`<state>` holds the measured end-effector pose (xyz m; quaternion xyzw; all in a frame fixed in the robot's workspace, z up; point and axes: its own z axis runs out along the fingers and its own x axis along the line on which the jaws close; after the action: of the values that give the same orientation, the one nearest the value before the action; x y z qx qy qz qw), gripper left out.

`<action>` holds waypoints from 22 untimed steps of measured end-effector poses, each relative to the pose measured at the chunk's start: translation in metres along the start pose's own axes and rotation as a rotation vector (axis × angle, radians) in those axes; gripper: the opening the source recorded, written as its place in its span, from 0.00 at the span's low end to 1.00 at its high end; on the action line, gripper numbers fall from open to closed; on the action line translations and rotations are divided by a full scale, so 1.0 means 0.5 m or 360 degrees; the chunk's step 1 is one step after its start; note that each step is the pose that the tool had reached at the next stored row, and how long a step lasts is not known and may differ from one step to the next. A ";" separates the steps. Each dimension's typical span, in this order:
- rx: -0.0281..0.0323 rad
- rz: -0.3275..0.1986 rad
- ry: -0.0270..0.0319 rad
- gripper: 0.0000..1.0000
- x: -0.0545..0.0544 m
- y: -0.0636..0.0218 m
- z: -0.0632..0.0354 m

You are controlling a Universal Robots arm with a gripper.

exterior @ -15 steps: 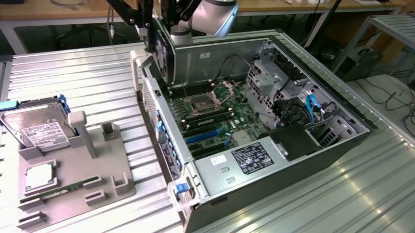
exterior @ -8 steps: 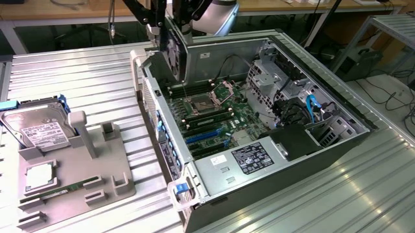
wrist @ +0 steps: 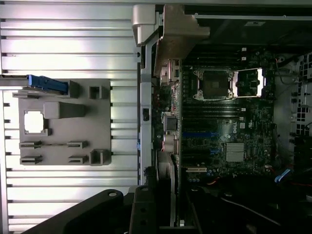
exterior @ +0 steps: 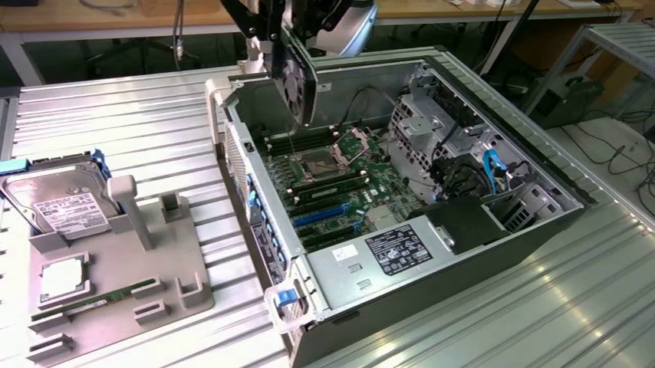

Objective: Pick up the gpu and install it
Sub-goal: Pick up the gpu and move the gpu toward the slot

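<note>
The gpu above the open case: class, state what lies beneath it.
Beneath the gpu lies the motherboard, with its open CPU socket and blue slots. In the exterior view the card hides part of the case behind it.

My gripper (wrist: pixel 146 212) showed as dark parts close to the lens, and the gpu (wrist: pixel 174 36) ran edge-on out from it, its silver bracket over the rear wall of the open case (wrist: pixel 145 97). Inside lay the motherboard (wrist: pixel 253 126) with a bare socket (wrist: pixel 214 83), its lid flipped open beside it, and a heatsink (wrist: pixel 234 152). On the ribbed table (wrist: pixel 68 39) sat a grey tray (wrist: pixel 97 122) holding a cpu (wrist: pixel 33 122), a memory stick (wrist: pixel 53 144) and a blue-edged drive (wrist: pixel 46 83)
</note>
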<state>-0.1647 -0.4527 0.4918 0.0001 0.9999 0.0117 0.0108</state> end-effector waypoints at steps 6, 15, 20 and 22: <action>0.00001 0.0000 0.00000 0.27 -0.026 0.000 0.001; 0.00001 0.0000 0.00001 0.27 -0.071 0.000 0.001; 0.00001 0.0000 0.00001 0.27 -0.105 0.000 0.002; 0.00001 0.0000 0.00001 0.27 -0.116 0.000 0.002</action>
<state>-0.1066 -0.4527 0.4919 0.0001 0.9999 0.0116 0.0108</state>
